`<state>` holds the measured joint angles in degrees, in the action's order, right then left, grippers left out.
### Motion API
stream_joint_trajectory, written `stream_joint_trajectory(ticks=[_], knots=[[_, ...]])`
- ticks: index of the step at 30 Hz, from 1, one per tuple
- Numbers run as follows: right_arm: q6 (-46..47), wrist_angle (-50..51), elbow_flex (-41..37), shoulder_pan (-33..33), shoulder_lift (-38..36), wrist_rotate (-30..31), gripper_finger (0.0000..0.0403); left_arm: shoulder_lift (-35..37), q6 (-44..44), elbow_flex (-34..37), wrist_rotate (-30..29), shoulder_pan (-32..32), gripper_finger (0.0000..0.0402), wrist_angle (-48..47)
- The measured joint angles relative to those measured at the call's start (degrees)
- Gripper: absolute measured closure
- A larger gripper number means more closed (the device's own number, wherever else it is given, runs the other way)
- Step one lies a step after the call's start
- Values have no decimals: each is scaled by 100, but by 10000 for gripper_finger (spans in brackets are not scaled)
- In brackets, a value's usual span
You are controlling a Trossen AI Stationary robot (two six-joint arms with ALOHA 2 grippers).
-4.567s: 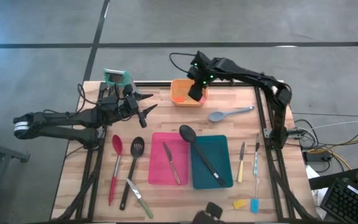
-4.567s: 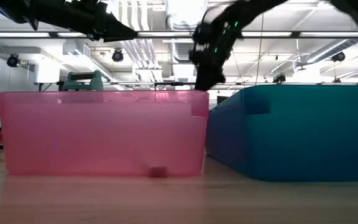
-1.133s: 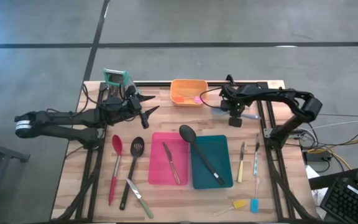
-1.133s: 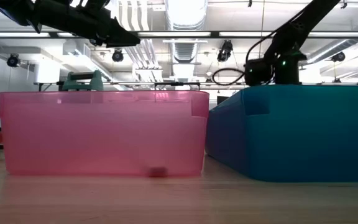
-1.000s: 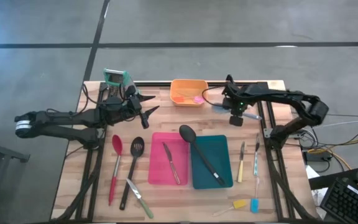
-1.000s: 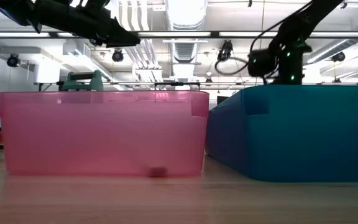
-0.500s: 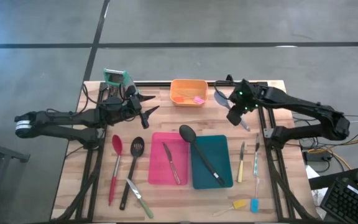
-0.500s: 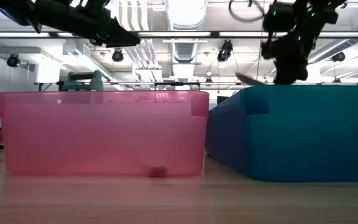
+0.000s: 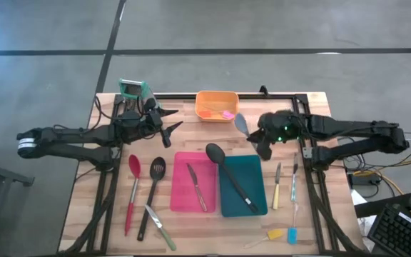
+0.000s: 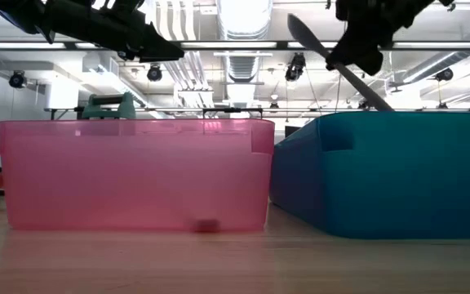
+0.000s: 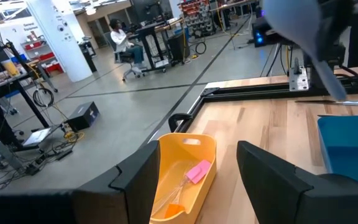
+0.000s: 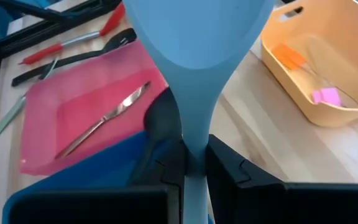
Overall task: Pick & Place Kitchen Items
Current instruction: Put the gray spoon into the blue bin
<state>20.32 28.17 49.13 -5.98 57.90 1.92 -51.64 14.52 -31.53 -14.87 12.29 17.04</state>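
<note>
1. Now, from above, your right gripper (image 9: 264,146) had lifted the grey spoon (image 9: 241,123) off the table, pinching its handle beside the teal bin (image 9: 242,187).
2. Level view: it rode high.
3. Left gripper (image 9: 168,126) waited spread.

Bare wood (image 9: 259,196) between teal bin (image 9: 237,203) and knives (image 9: 277,184), black spoon (image 9: 228,173) across bin

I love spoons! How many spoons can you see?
4: a red spoon and a black slotted spoon on the table's left, a black spoon lying across the teal bin, a grey-lilac spoon held by the right gripper.
</note>
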Motion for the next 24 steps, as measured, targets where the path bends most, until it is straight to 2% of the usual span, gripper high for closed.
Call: stream_joint_trajectory(ticks=[7, 19, 24], knots=[[633, -580, -2, 983, 466, 990, 375, 0, -3, 2, 0, 0, 183, 0], [2518, -1103, -5, 1820, 1416, 1032, 375, 0, -120, 0, 0, -2, 183, 0], [2929, -1047, -13, 2129, 1736, 1319, 375, 0, -122, 2, 0, -2, 183, -15]])
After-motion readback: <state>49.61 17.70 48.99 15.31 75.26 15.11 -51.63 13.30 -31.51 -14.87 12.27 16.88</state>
